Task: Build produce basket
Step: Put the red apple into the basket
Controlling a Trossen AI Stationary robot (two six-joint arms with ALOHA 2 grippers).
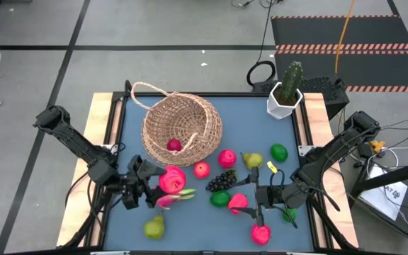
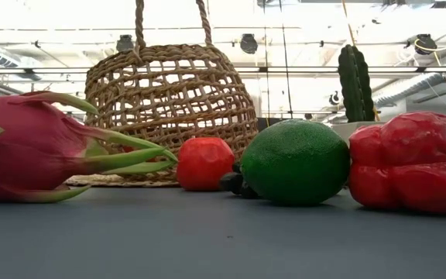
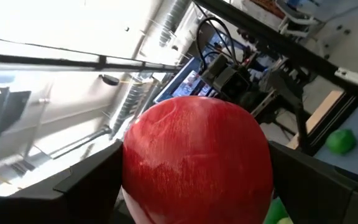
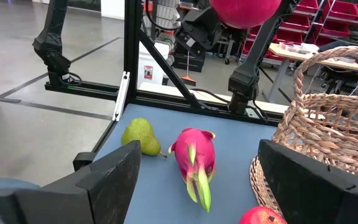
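A red apple (image 3: 197,162) is gripped in the left gripper (image 1: 158,184) jaws high above the tabletop's left-middle part; it's best carried over the basket (image 1: 183,127) at the back of the tabletop before release. Right gripper (image 1: 264,197) jaws hang released.

No text, label, brand, number or sign could be read in any view. A white sheet (image 1: 394,197) on the floor right of the table carried dark marks too small to make out, and a lit screen (image 3: 188,78) behind the left arm's fruit showed only blurred blue patches.
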